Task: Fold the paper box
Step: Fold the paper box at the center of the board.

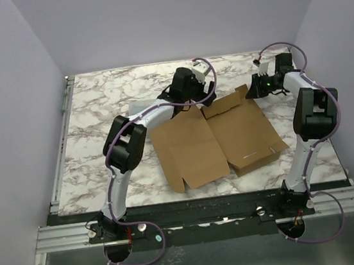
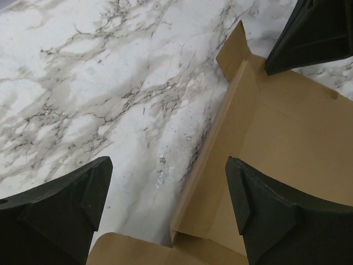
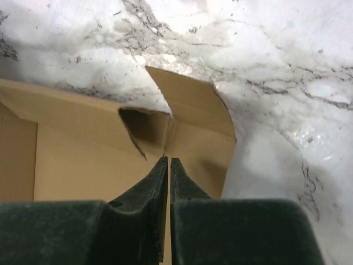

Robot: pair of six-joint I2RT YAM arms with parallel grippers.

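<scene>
The table (image 1: 97, 110) in front of me is white marble-patterned with grey veins. On it, right of the middle, the paper box (image 1: 192, 147) lies as an open brown cardboard sheet. Its two large panels rest flat side by side, and a small tab at its far right corner tilts up

The desk (image 1: 97, 110) has a white marble-patterned top with grey and brown veins, glossy enough in the wrist views to catch patches of glare. Plain pale lavender walls (image 1: 15, 75) close it in on the left, the far side and the right. A metal rail (image 1: 59, 156) runs along its left edge. At the near edge lies a black mounting bar (image 1: 205, 208), with a slotted aluminium beam (image 1: 61, 238) just below it and a dull grey panel (image 1: 212, 260) beyond that.
</scene>
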